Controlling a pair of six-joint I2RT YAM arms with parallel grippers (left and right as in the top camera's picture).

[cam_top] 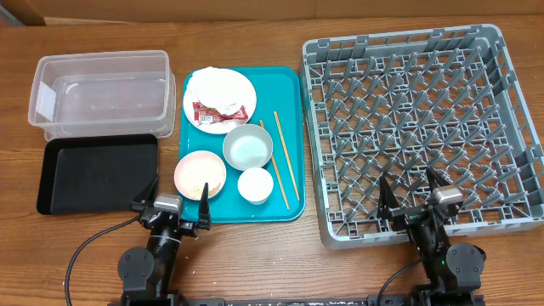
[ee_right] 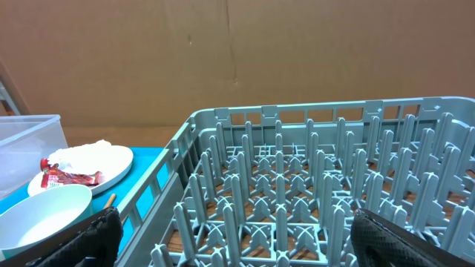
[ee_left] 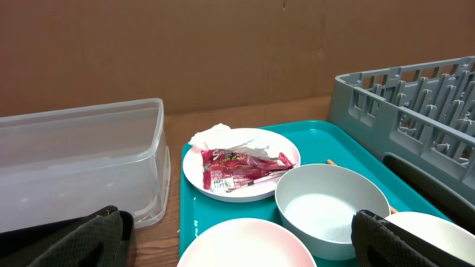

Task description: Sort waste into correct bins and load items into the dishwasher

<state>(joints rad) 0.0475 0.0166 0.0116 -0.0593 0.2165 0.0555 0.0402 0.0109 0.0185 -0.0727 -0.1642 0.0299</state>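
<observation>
Underneath, wooden table (cam_top: 246,25); perhaps cardboard backdrop (ee_left: 223,52).

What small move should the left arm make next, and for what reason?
Probably reach the left gripper forward over the teal tray to the red wrapper on the plate. The gripper is open and empty, the wrapper lies exposed on top, and the clear tub and black tray stand on that arm's side.

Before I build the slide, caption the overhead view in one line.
Open left gripper and right gripper at the near edge; teal tray holds bowls, plate, napkin, wrapper, chopsticks; dish rack empty.
</observation>
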